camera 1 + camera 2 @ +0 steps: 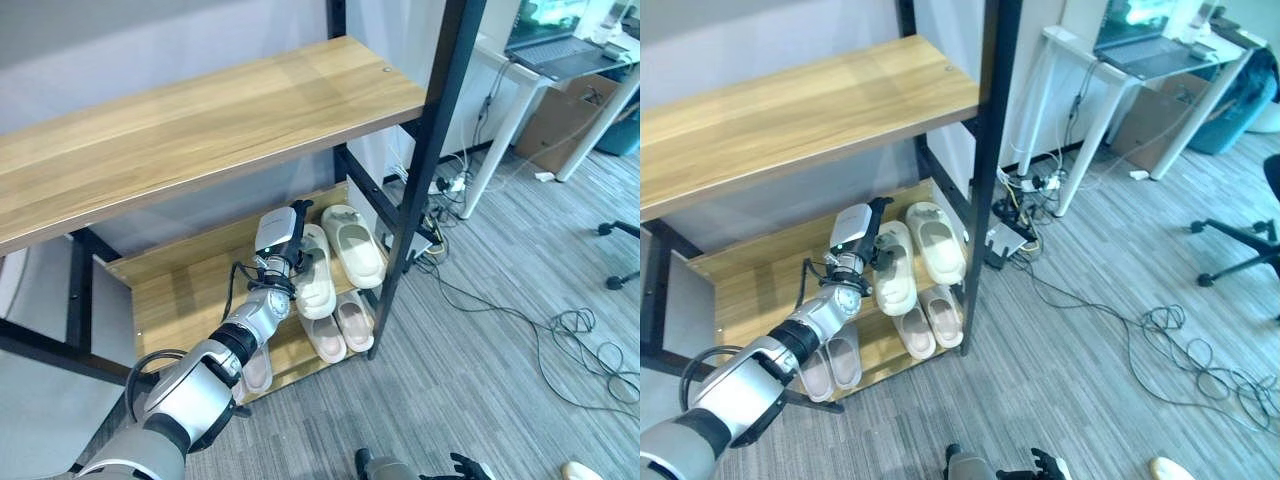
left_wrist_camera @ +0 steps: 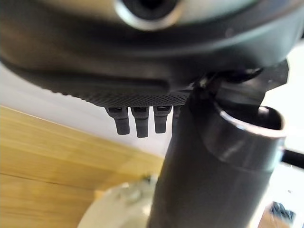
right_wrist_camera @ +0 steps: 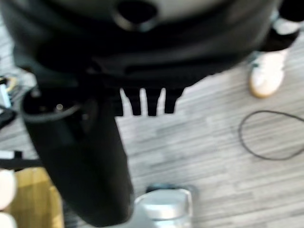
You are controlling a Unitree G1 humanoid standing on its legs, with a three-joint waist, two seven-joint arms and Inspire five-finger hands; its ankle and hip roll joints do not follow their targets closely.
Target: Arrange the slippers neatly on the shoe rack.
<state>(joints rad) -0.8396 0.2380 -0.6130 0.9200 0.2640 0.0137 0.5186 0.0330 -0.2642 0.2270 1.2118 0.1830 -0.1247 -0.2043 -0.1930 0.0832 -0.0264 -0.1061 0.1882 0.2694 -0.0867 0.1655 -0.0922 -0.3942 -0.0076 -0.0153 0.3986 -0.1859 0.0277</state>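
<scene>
Right hand (image 1: 465, 466): I see it low at the near edge of my view, above the grey carpet floor (image 1: 500, 370); fingers straight, holding nothing.
Pink slippers (image 1: 338, 325): two pairs along the front edge of the wooden lower shelf (image 1: 180, 290), one by the black metal post (image 1: 415, 190).
Left hand (image 1: 875, 232): reaching over the shelf above that one, fingers straight, beside the cream slipper (image 1: 318, 275); contact I cannot tell.
Second cream slipper (image 1: 355, 245): just beside the first, near the shelf's right edge.
</scene>
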